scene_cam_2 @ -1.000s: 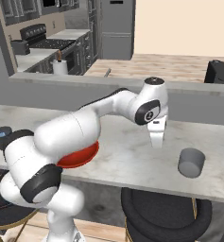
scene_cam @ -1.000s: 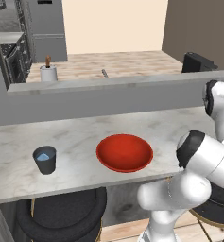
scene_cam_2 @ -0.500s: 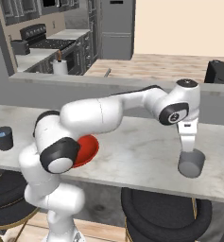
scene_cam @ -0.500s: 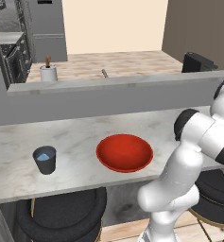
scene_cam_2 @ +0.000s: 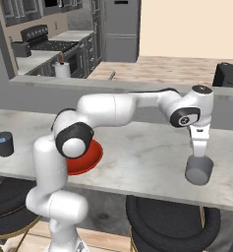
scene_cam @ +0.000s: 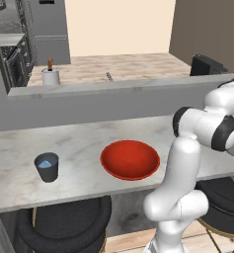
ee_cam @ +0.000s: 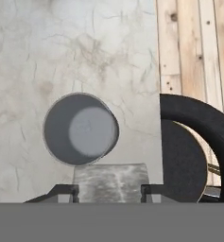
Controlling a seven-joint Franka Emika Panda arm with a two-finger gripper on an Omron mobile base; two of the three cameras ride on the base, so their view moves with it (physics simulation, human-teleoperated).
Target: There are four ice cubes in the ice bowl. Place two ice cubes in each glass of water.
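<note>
In the left base view, the red ice bowl [scene_cam: 130, 159] is seen near the middle of the frame on the marble counter [scene_cam: 79, 143], with the dark grey glass [scene_cam: 47, 167] of bluish water well apart from it at the lower left. In the right base view, the same bowl [scene_cam_2: 84, 158] is mostly hidden behind the arm at centre left, and the dark glass [scene_cam_2: 3, 143] is placed at the far left edge. The lighter grey glass [scene_cam_2: 199, 170] is shown there at the lower right, near the counter's front edge, and the gripper [scene_cam_2: 200, 153] is held straight down just above its rim. In the hand view, this glass [ee_cam: 80, 128] is seen from above at centre left, open-mouthed, just above the finger tips [ee_cam: 74, 190] at the bottom; a black stool [ee_cam: 193, 151] is shown beyond the counter edge at the right. The jaws stand partly apart with something pale set between them; whether that is an ice cube cannot be told.
</note>
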